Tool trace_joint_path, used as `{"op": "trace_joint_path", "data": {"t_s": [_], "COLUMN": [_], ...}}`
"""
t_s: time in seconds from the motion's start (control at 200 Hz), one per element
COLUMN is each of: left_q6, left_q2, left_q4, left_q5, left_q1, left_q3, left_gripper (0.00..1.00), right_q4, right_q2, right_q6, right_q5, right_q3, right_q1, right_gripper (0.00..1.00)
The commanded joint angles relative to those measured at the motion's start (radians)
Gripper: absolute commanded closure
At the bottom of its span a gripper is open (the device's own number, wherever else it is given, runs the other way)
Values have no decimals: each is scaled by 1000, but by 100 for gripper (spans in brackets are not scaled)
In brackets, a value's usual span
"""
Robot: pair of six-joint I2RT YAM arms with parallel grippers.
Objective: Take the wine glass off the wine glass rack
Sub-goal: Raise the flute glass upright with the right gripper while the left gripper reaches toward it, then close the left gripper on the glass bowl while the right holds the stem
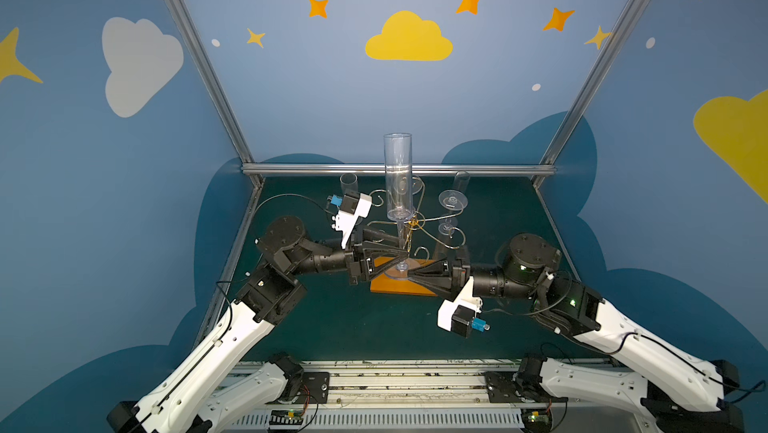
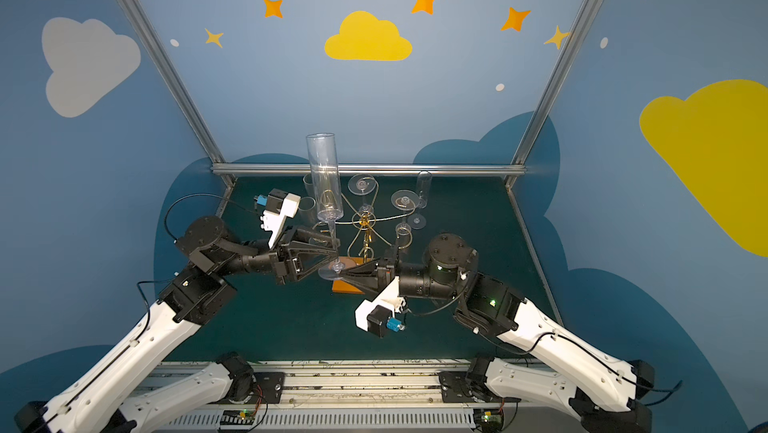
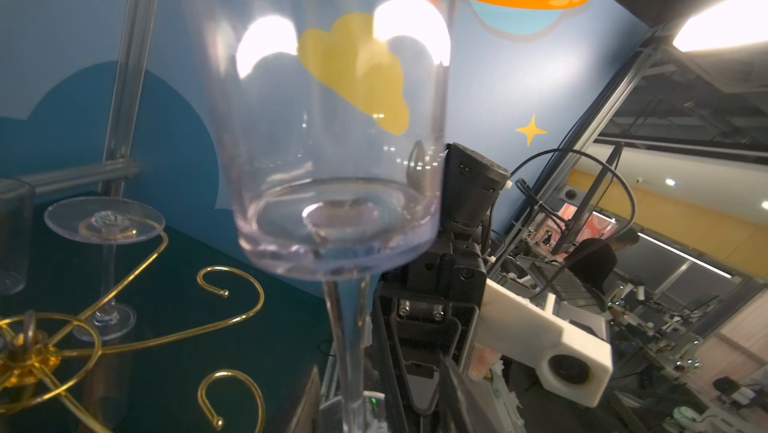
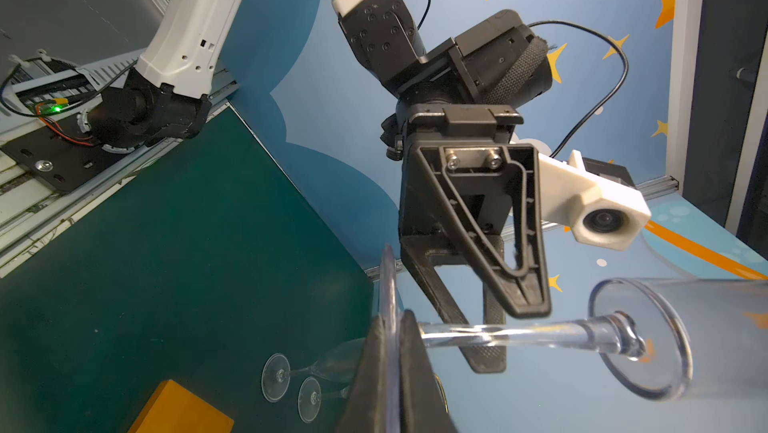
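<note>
So the dark green desk is lying under both hands. The wine glass rack is standing on it just behind them, gold wire arms curling out from the post, with its orange wooden base sitting partly under the right hand.

The wine glass is a tall clear flute. It's standing upright in the air, rising straight above the two hands, bowl on top and mouth pointing up. In the left wrist view it's sitting apart from the curls, and in a top view it's on the left-hand side of the post.

The right hand is clamping shut on the edge of the glass's round foot, coming in flat from the right. The left hand is reaching in from the other side, a bit above the right hand, with the stem running between its fingers. I honestly can't tell if it's squeezing the stem or just framing it.

Two other glasses are hanging upside down on the rack's far arms, beyond the hands.
</note>
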Motion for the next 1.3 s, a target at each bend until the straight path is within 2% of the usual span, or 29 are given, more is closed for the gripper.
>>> {"op": "trace_joint_path", "data": {"t_s": [0.0,0.155,0.265,0.486,0.556,0.586,0.601,0.696,0.846,0.901,0.946,1.011,1.126,1.296], "left_q6": [7,13,20,40,47,52,55,86,171,210,247,307,408,528], "left_q2": [8,28,42,39,30,25,23,12,-3,-12,-19,-25,-31,-35], "left_q4": [41,26,-2,0,-3,-4,-5,-47,-123,-147,-173,-225,-313,-359], "left_q5": [16,25,24,-16,-35,-42,-47,-86,-143,-169,-190,-229,-285,-333], "left_q1": [-9,-27,-33,-54,-56,-56,-56,-57,-59,-60,-62,-63,-65,-74], "left_q3": [6,14,35,43,43,43,43,49,75,85,96,117,157,192], "left_gripper": [65,77,97,97,97,97,97,97,97,97,97,97,97,97], "right_q4": [58,64,62,72,66,63,67,134,286,311,319,287,197,45], "right_q2": [-21,-27,-27,-33,-38,-41,-42,-55,-77,-80,-75,-52,-11,63], "right_q6": [-46,-63,-70,-73,-81,-89,-89,-51,115,214,347,512,693,833], "right_q5": [50,72,83,109,125,138,144,172,174,182,226,328,476,428], "right_q3": [-16,-25,-26,-41,-46,-49,-52,-63,-56,-29,13,95,234,425], "right_q1": [18,31,37,44,48,50,52,54,54,55,54,54,51,45], "right_gripper": [100,100,100,99,49,11,7,7,7,7,7,7,7,7]}}
